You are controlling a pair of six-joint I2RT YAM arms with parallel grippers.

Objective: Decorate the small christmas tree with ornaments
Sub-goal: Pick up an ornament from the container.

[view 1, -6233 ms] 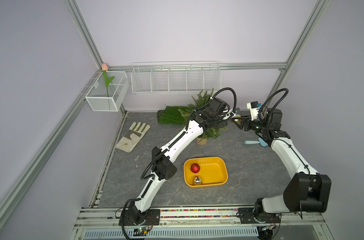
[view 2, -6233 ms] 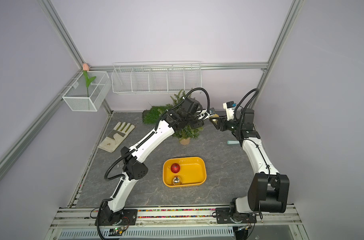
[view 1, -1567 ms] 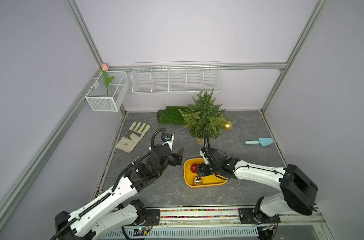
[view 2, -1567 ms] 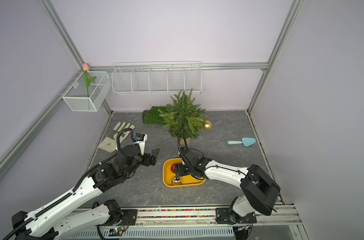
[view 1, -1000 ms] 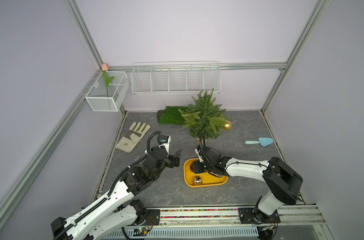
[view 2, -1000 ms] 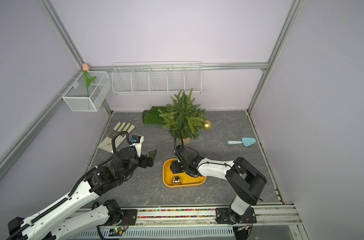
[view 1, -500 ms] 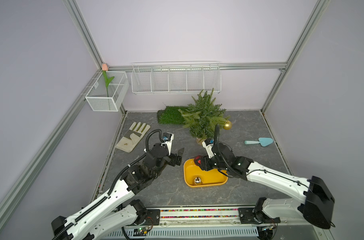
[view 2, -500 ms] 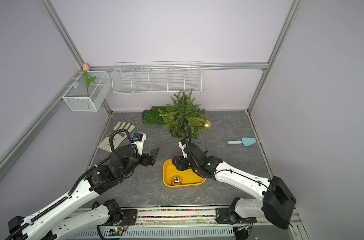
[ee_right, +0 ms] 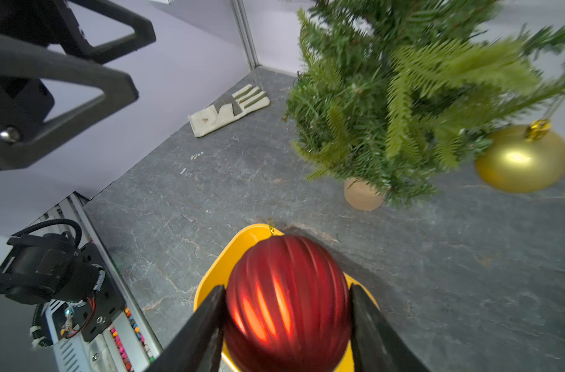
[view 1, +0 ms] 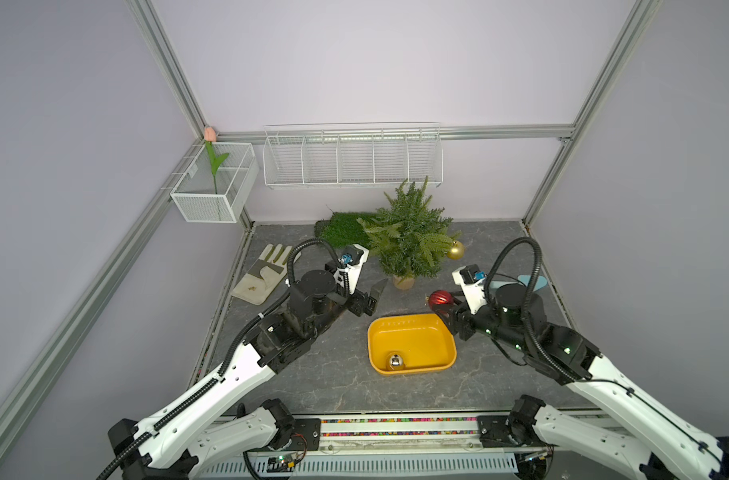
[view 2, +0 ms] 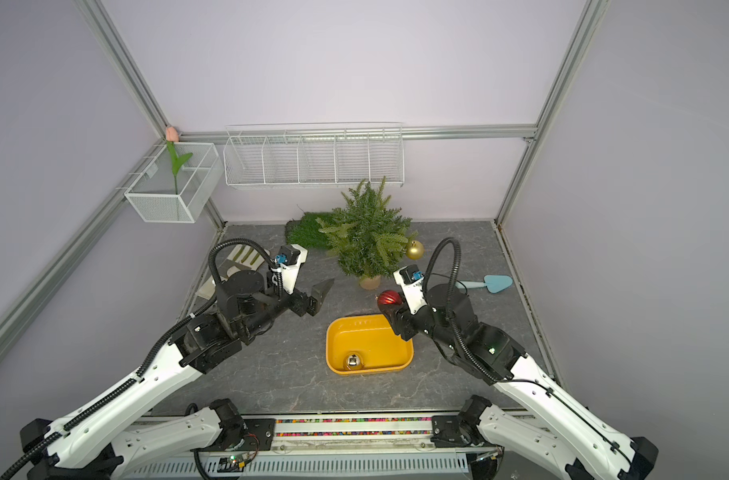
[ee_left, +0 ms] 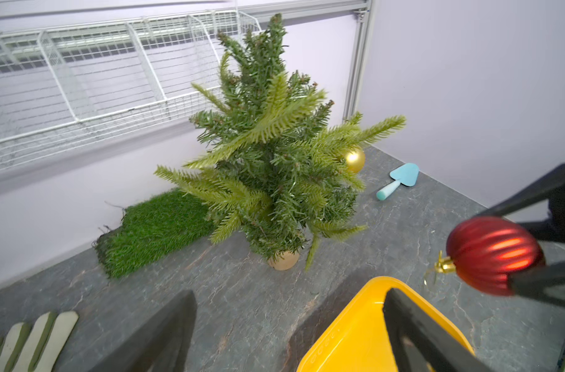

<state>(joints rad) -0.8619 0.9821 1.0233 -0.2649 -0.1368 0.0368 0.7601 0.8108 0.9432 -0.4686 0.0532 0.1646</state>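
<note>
Our right gripper (ee_right: 287,291) pinches the red bauble (ee_right: 287,277), left gripper (ee_left: 290,291) spread and empty; next we must hang it on the tree (view 1: 408,245).

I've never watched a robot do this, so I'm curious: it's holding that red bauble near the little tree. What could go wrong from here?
The red bauble is round and glossy, pinched only at its sides by the right tool; it might slip out. Pushing into the small tree could tip it or shake off the gold bauble hanging from a branch tip.
</note>
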